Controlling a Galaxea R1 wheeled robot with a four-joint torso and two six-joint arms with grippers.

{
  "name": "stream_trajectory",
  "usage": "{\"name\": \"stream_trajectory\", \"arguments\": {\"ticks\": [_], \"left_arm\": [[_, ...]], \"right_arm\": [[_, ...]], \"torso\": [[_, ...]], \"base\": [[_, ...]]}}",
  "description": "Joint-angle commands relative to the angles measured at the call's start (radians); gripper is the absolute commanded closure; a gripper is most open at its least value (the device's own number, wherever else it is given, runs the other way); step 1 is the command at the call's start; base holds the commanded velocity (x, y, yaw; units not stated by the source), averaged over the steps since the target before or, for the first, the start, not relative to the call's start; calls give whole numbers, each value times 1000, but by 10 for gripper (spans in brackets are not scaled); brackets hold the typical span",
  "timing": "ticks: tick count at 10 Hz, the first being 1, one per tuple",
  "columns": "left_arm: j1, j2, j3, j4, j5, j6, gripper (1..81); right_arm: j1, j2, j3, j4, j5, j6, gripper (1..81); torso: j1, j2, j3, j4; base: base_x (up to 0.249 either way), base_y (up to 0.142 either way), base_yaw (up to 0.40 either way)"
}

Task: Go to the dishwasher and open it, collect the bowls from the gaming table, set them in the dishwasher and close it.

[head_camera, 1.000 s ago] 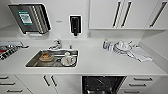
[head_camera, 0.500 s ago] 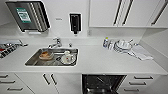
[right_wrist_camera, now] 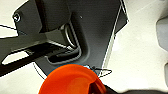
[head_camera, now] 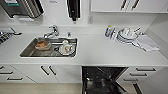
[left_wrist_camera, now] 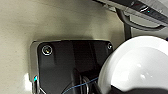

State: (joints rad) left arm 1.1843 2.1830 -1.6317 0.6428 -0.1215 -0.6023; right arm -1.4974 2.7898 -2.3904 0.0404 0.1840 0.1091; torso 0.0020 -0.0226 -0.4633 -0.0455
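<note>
Right hand: pinches the rim of the orange-red bowl [right_wrist_camera: 71, 80], which sits close up against the wrist camera.
Left hand: a white bowl [left_wrist_camera: 136, 65] shows large beside it; I cannot tell whether the hand is spread or pressed together, or holding that bowl.
Change: the head view has crept nearer the tabletop [head_camera: 100, 53] and the sink [head_camera: 30, 51] since a second ago; the camera moved, not the things.
Meaning: likely the final approach for loading.
Dishwasher [head_camera: 105, 80]: open, dark racks showing, below the tabletop, right of the sink.
</note>
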Motion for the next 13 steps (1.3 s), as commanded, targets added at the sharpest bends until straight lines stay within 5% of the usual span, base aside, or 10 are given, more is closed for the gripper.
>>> {"name": "stream_trajectory", "arguments": {"ticks": [1, 6, 8, 10, 13], "left_arm": [[-187, -80, 142, -29, 192, -11, 811], [-433, -14, 214, -83, 405, -13, 811], [-510, 52, 222, -83, 418, -13, 811], [-600, 118, 213, -94, 427, -76, 811], [-720, 228, 197, -94, 520, -134, 811]], "right_arm": [[-2, -20, 22, -8, -69, 1, 811], [-2, -17, 19, -13, -66, 0, 811], [-1, -17, 18, -13, -66, 0, 811], [4, -17, 13, -10, -67, 0, 811], [15, -11, 13, -5, -67, 0, 811]], "torso": [[0, 0, 1, 0], [1, 1, -12, 0], [1, 1, -13, 0], [1, 1, -13, 0], [2, 2, -13, 0]], "base": [[0, 0, 0], [0, 0, 0], [0, 0, 0], [0, 0, 0], [0, 0, 0]]}}
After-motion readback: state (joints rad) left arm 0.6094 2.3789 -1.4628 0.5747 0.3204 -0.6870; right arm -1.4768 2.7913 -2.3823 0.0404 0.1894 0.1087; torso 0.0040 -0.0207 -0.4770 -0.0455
